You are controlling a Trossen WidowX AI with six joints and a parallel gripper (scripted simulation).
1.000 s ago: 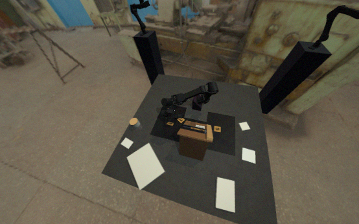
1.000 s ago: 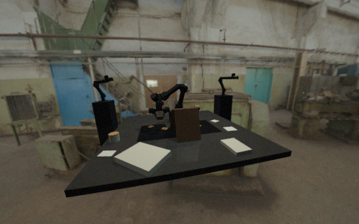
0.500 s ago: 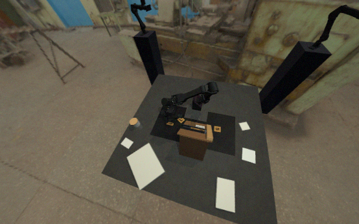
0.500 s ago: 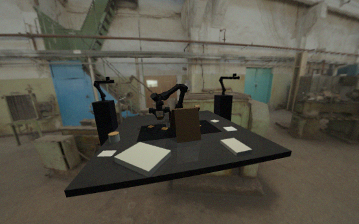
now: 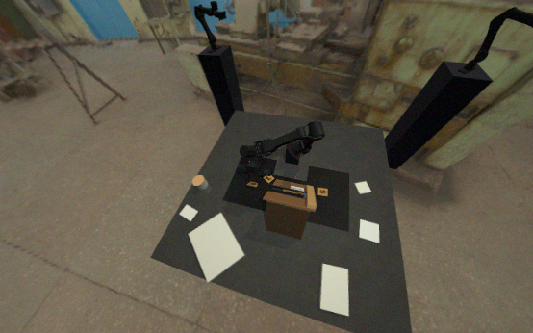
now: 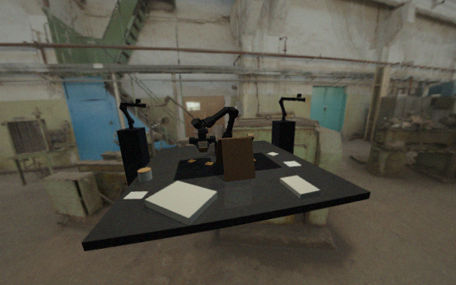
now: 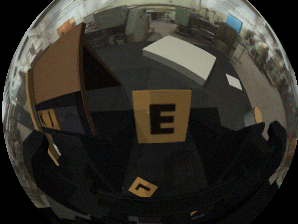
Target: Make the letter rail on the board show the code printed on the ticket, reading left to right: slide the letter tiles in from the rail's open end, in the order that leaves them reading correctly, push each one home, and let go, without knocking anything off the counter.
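My gripper (image 5: 250,169) (image 6: 202,142) is shut on the E tile (image 7: 161,116), a tan square with its black E upright in the wrist view. It holds the tile above the dark mat, to the left of the brown board (image 5: 286,218) (image 6: 238,158) (image 7: 57,70) in the top view. The board's rail shows tan tile faces (image 7: 49,119) at its far end; their letters are foreshortened and hard to read. A white ticket (image 5: 296,188) is at the board; its print is unreadable. Loose tiles (image 5: 268,179) (image 5: 252,184) (image 6: 209,163) (image 6: 192,161) (image 7: 143,187) lie on the mat, and another tile (image 5: 322,192) lies right of the board.
A grey can with an orange top (image 5: 198,182) (image 6: 144,174) (image 7: 254,115) stands near the counter's left edge. A large white slab (image 5: 216,246) (image 6: 182,199) (image 7: 181,57) and a smaller slab (image 5: 335,290) (image 6: 299,185) lie toward the front. Thin white squares (image 5: 189,213) (image 5: 369,231) (image 5: 363,187) lie near the sides.
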